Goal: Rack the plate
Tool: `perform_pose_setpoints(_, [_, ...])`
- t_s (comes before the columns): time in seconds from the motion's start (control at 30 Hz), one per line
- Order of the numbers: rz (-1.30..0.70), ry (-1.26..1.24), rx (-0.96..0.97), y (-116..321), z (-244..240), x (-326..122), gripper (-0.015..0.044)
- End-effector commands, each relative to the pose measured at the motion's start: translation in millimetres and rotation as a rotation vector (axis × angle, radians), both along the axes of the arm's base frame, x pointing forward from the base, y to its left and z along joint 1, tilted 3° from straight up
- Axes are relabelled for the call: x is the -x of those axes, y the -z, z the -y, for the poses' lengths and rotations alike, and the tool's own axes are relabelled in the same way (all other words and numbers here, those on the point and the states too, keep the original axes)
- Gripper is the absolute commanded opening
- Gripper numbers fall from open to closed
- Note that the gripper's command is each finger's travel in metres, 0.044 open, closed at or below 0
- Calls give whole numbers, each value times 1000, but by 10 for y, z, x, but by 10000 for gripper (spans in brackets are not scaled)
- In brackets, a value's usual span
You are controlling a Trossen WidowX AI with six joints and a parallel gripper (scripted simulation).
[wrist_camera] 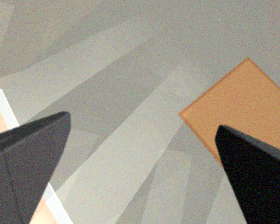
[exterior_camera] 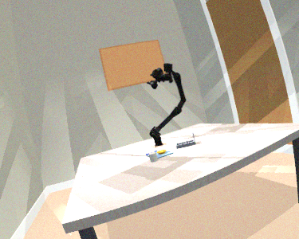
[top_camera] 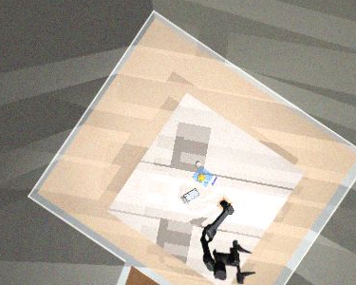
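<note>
The dish rack (top_camera: 193,199) (exterior_camera: 185,145) is small in the top and exterior views, standing on the table left of the arm's base in the top view. A thin pale shape (exterior_camera: 194,137) rises upright at one end of the rack in the exterior view. It may be the plate seen nearly edge-on; it is too small to tell its slot or whether it sits between the rails. No plate lies flat in view. My gripper (top_camera: 252,262) (exterior_camera: 151,79) (wrist_camera: 145,126) is open and empty, raised high above the table and well away from the rack.
A yellow object (top_camera: 201,177) (exterior_camera: 161,151) rests on a blue cloth (top_camera: 196,176) beyond the rack. A pale cup (top_camera: 197,163) (exterior_camera: 153,157) stands beside the cloth, and a small blue item (top_camera: 214,180) lies at its other side. The wrist view shows walls and an orange panel (wrist_camera: 240,100).
</note>
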State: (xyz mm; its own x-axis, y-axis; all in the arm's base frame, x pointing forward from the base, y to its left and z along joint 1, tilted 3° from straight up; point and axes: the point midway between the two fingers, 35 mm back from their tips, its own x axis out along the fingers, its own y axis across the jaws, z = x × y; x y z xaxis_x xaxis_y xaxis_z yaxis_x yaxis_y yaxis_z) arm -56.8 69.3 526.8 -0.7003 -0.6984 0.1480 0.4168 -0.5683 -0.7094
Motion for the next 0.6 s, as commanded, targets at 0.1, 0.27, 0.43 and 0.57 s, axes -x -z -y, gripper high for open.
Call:
perform_pose_setpoints(0.1, [67,-176,-76,38,527,83,400])
perform_pose_setpoints(0.27, [101,-294,-140,79,887,75,400])
perform_pose_setpoints(0.43, [147,-428,-219,158,1293,-12,400])
perform_pose_setpoints(0.57, [189,-529,-281,243,1589,-133,400])
